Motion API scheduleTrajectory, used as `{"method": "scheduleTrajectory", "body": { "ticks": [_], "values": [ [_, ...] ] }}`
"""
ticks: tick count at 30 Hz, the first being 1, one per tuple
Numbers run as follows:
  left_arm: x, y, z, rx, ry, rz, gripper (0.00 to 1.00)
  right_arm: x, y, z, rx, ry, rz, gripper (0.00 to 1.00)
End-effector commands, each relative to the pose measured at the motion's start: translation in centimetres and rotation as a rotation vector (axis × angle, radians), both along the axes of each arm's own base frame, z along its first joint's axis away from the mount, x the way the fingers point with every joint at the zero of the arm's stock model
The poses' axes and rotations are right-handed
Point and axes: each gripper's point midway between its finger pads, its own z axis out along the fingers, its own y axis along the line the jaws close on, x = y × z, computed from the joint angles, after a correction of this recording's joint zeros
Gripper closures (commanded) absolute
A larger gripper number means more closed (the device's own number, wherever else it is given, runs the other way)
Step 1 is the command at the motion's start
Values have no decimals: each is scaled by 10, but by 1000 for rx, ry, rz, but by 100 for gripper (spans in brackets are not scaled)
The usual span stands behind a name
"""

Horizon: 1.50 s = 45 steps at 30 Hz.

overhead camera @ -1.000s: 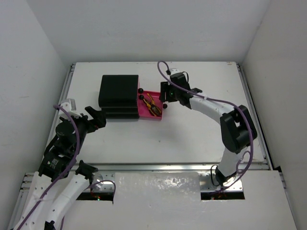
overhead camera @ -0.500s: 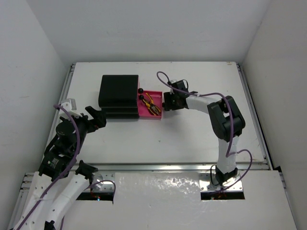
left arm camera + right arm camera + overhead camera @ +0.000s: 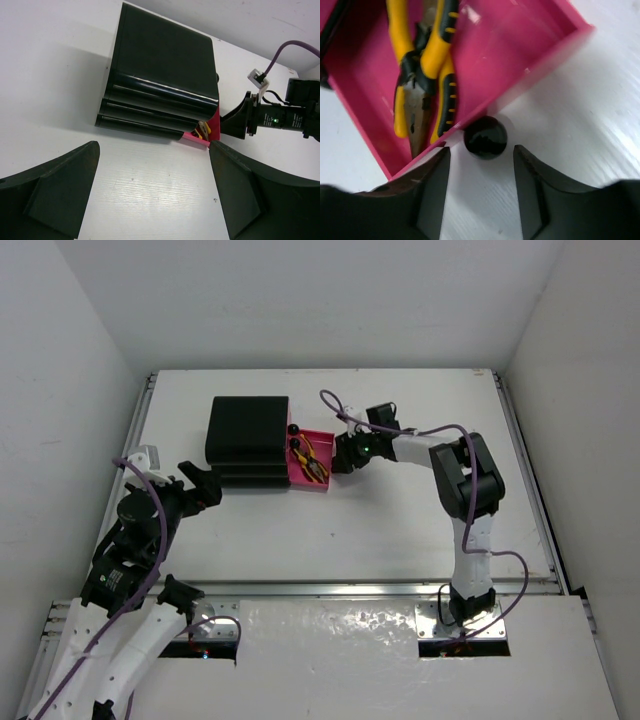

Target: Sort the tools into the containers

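Observation:
The black chest of containers [image 3: 248,438] stands at the back left of the table. Its lowest drawer [image 3: 326,440] is pulled out to the right, pink inside. Two yellow-handled pliers [image 3: 422,75] lie in it, the only tools in view. My right gripper [image 3: 480,150] is open at the drawer's front, with the round black knob [image 3: 485,137] just ahead of its fingertips and touching neither. From above, the right gripper [image 3: 345,453] sits against the drawer's right end. My left gripper [image 3: 154,150] hangs wide open and empty above bare table, in front of the chest [image 3: 162,65].
The two upper drawers are shut, and their knobs [image 3: 293,429] stick out above the open drawer. The right arm's cable [image 3: 335,408] loops behind the drawer. White walls enclose the table [image 3: 400,520] on three sides.
My right gripper has moved left up to the drawer's knob, and the arm has folded in behind it. The drawer has slid slightly toward the chest. The left arm has not moved.

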Motion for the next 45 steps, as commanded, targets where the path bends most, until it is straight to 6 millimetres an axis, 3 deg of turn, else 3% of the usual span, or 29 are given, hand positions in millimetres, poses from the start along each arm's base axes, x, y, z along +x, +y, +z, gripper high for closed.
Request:
{"method": "scheduleTrajectory", "body": {
  "ticks": [1, 4, 8, 11, 24, 29, 45],
  "values": [
    [5, -3, 8, -6, -31, -9, 11, -3, 19, 13, 83, -80, 190, 52],
    [6, -4, 6, -1, -22, -11, 11, 1, 23, 16, 103, -132, 201, 69],
    [7, -4, 5, 2, -15, -10, 11, -1, 24, 20, 132, -166, 203, 82],
    [8, -4, 4, 2, -11, -7, 11, 0, 30, 35, 180, -208, 219, 86],
    [9, -5, 3, 4, -5, -13, 11, 0, 58, 66, 277, -212, 266, 80],
    [8, -5, 5, 2, -12, -11, 11, 4, 80, 60, 271, -195, 260, 79],
    [7, -6, 5, 1, -16, -21, 11, 5, 107, 43, 333, -129, 198, 76]
  ]
}}
